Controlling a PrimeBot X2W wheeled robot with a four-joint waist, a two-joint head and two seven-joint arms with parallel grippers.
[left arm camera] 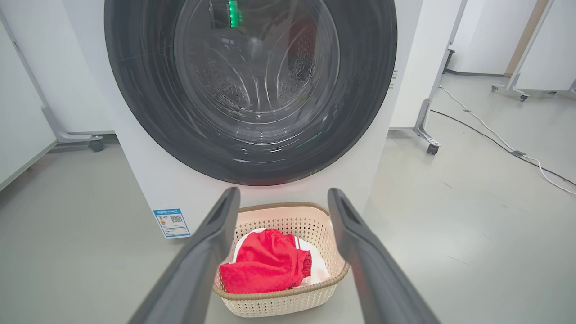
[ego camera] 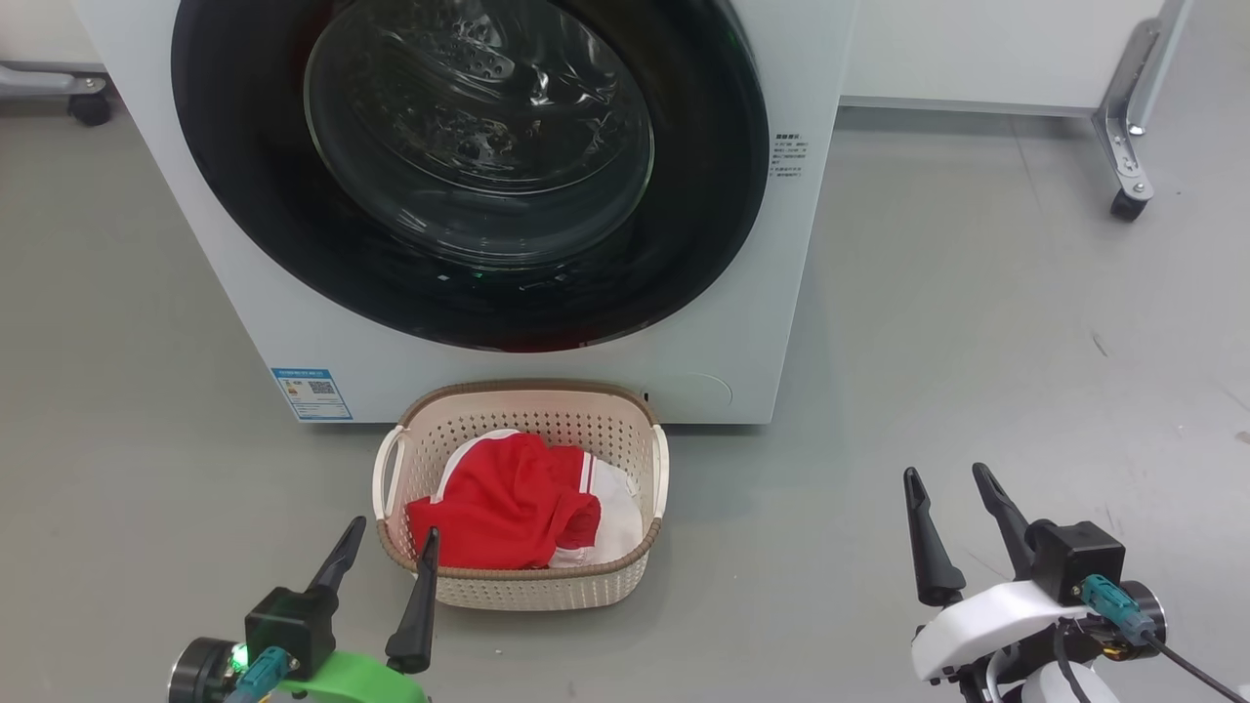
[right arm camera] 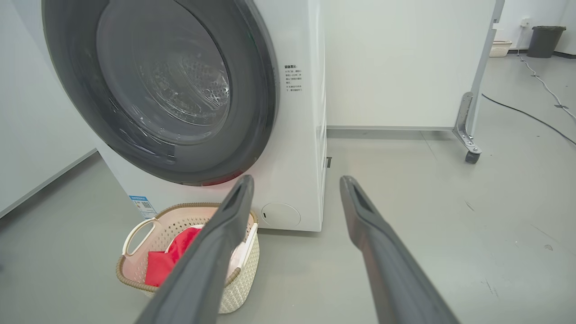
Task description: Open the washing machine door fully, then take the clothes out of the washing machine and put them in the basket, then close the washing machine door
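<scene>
The white washing machine (ego camera: 742,322) (left arm camera: 144,180) (right arm camera: 297,148) stands straight ahead. Its round black-rimmed door (ego camera: 469,166) (left arm camera: 252,90) (right arm camera: 162,90) lies flush against the front, shut. The cream basket (ego camera: 605,576) (left arm camera: 288,303) (right arm camera: 243,279) sits on the floor just below the door, with the red and white clothes (ego camera: 508,508) (left arm camera: 265,265) (right arm camera: 164,261) lying in it. My left gripper (ego camera: 391,527) (left arm camera: 283,198) hovers open by the basket's near left corner, holding nothing. My right gripper (ego camera: 952,474) (right arm camera: 297,184) stands open and empty over bare floor to the basket's right.
White wheeled partitions stand behind the machine; one caster leg (ego camera: 1128,146) (right arm camera: 468,135) is at the right, another (ego camera: 88,103) (left arm camera: 94,145) at the left. Cables (left arm camera: 495,139) run over the grey floor (ego camera: 977,342) far right. A dark bin (right arm camera: 546,40) stands far back.
</scene>
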